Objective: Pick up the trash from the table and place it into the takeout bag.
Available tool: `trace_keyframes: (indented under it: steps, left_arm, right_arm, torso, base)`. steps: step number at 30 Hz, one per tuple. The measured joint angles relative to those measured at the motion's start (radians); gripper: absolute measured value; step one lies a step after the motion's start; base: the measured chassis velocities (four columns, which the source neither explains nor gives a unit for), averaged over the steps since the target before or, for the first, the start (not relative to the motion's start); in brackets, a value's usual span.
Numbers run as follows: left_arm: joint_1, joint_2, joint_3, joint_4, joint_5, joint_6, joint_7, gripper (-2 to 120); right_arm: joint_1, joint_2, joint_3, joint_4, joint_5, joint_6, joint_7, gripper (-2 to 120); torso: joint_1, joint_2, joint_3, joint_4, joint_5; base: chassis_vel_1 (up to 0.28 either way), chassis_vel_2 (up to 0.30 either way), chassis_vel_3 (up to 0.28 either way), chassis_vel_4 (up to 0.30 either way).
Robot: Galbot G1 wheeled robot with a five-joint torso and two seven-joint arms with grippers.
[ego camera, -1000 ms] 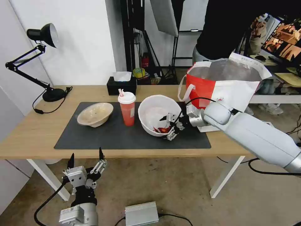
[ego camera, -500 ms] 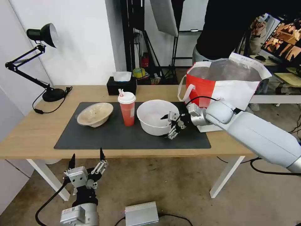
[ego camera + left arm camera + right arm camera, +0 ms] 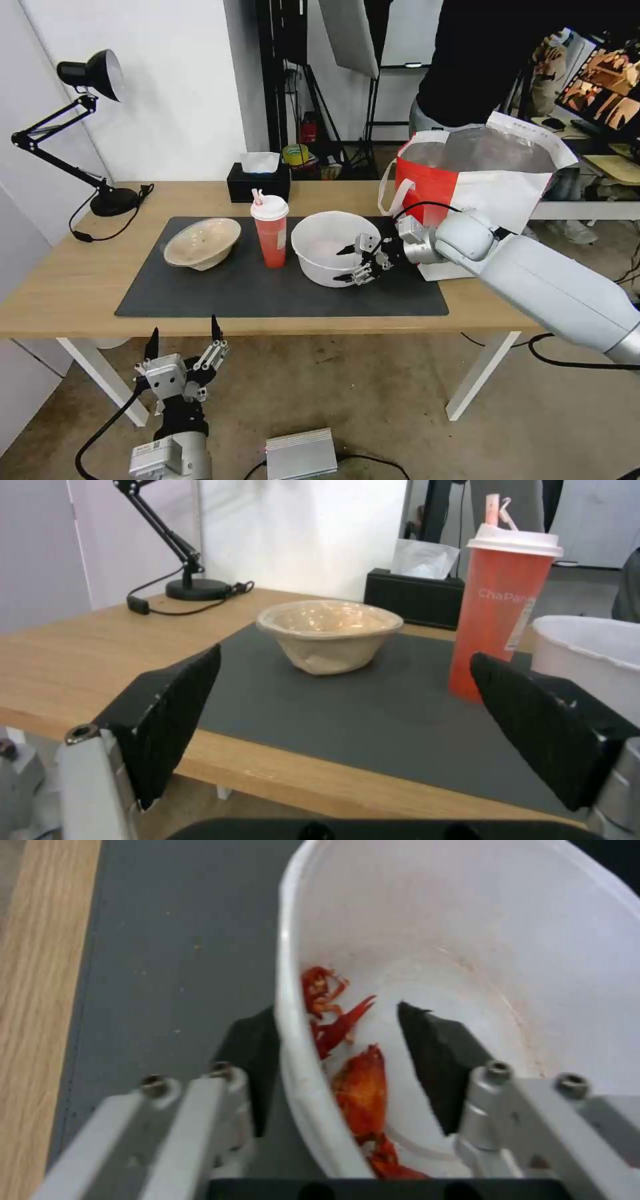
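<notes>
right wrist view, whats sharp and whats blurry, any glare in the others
Right wrist view: the right gripper straddling the white bowl rim is fairly sharp, the bowl's far side softer. Left wrist view: the left gripper's fingers are blurred, the cup clearer. Head view: glare on the bag lining, edges bowed.

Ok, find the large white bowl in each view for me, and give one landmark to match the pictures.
Head view: white bowl at mid-mat, right of the red cup, right pincer straddling its rim.
Left wrist view: its rim sits just past the cup.
Right wrist view: its wall runs between the fingers, red scraps inside.
Shared landmark: the dark grey mat.
</notes>
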Motion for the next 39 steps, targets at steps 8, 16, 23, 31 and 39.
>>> trace_keyframes:
  steps: [8, 16, 23, 31, 39]
  left_arm:
    - [0.003, 0.002, 0.0, -0.006, 0.0, -0.001, 0.0, 100]
    - [0.005, 0.005, -0.001, -0.015, 0.001, -0.002, 0.0, 100]
    - [0.005, 0.006, -0.001, -0.016, 0.001, -0.003, -0.001, 100]
    - [0.005, 0.007, -0.003, -0.019, 0.0, -0.004, -0.001, 100]
    - [0.014, 0.012, -0.007, -0.035, -0.003, -0.004, -0.002, 100]
  right_arm:
    - [0.001, -0.002, -0.009, -0.002, -0.001, -0.002, -0.005, 21]
    - [0.01, -0.012, -0.022, 0.0, 0.001, -0.004, -0.01, 0]
    - [0.013, -0.016, -0.025, 0.006, 0.005, -0.004, -0.008, 0]
    - [0.012, -0.044, -0.012, 0.032, 0.041, -0.005, -0.008, 0]
    - [0.001, -0.088, 0.026, 0.103, 0.114, -0.003, -0.008, 0]
  torso:
    - [0.0, 0.0, 0.0, 0.0, 0.0]
    - [0.0, 0.0, 0.0, -0.0001, 0.0]
    - [0.0, 0.0, 0.0, 0.0, 0.0]
    - [0.0, 0.0, 0.0, 0.0, 0.0]
    - [0.0, 0.0, 0.0, 0.0, 0.0]
  base:
    - [0.0, 0.0, 0.0, 0.0]
    - [0.0, 0.0, 0.0, 0.0]
    - [0.0, 0.0, 0.0, 0.0]
    - [0.0, 0.0, 0.0, 0.0]
    - [0.0, 0.0, 0.0, 0.0]
